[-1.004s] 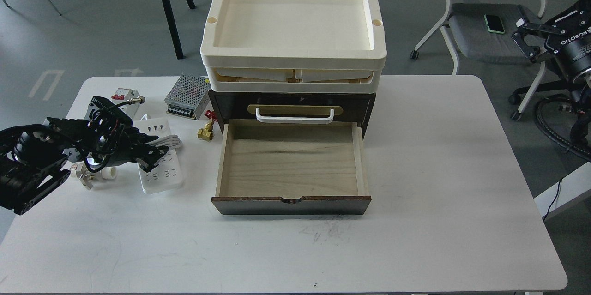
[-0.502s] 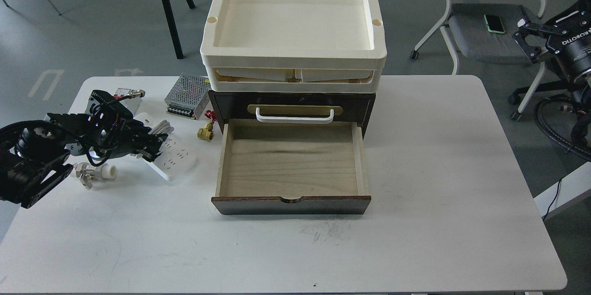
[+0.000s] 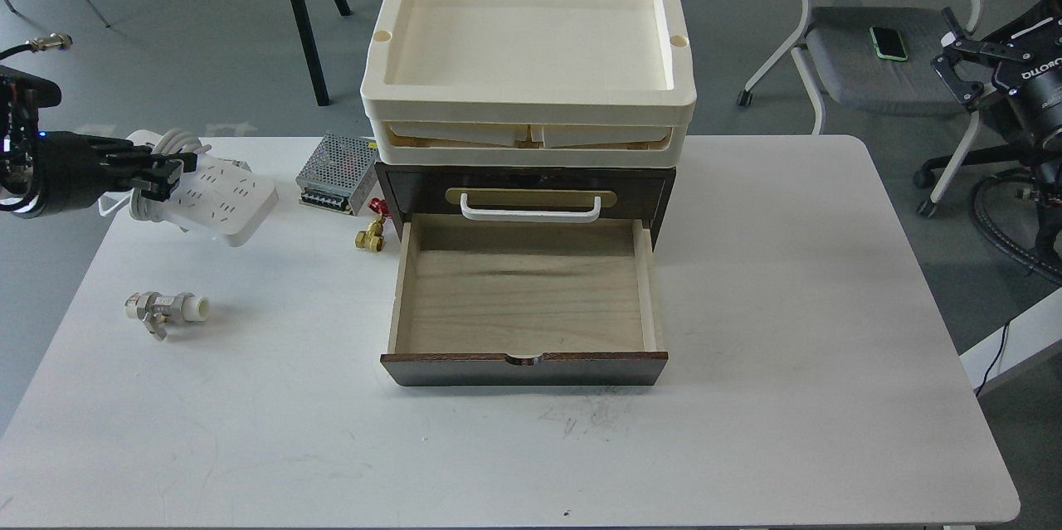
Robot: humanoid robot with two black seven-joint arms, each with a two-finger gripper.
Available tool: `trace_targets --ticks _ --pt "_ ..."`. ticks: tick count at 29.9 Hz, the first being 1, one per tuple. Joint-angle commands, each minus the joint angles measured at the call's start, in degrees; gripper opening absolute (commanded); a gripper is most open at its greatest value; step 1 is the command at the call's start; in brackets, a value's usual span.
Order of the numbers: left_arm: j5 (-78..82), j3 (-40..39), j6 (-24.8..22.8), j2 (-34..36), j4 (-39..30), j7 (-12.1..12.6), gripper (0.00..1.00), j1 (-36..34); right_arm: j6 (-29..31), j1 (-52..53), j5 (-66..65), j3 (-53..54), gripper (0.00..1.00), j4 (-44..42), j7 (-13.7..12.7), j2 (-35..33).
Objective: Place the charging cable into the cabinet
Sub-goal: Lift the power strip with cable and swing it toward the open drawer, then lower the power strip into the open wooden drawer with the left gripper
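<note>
The charging cable, a flat white power strip (image 3: 222,198) with its bundled white cord (image 3: 170,144), hangs tilted in the air above the table's left rear part. My left gripper (image 3: 156,173) is shut on its cord end and comes in from the left edge. The cabinet (image 3: 523,182) is a dark brown chest at the table's middle back. Its lower drawer (image 3: 523,298) is pulled out and shows an empty pale wood interior. A white handle (image 3: 529,206) sits on the closed drawer above. My right gripper (image 3: 943,36) is off the table at the far right, open and empty.
Two stacked cream trays (image 3: 527,103) sit on top of the cabinet. A perforated metal box (image 3: 336,173) and a brass fitting (image 3: 369,236) lie left of the cabinet. A small white valve (image 3: 166,313) lies at front left. A chair (image 3: 879,57) stands at back right.
My left gripper has lifted the power strip off the table and carried it up and to the left. The right arm shifted slightly. The white valve stays on the table.
</note>
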Motion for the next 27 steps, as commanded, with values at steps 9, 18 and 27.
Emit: trace_targets --ticks 9,18,27 --pt "-23.72 -0.10 18.00 5.60 -37.20 -0.02 0.00 11.97 0.00 0.10 0.00 0.08 1.00 -0.16 -0.01 -0.43" --pt "-27.41 -0.01 23.28 -8.99 -35.64 -0.02 0.00 14.87 0.00 0.01 0.00 -0.01 1.00 -0.16 -0.01 -0.43" --pt "-28.20 5.70 24.33 -20.94 -22.38 -0.02 0.00 14.70 0.00 0.01 0.00 -0.01 1.00 -0.16 -0.01 -0.43"
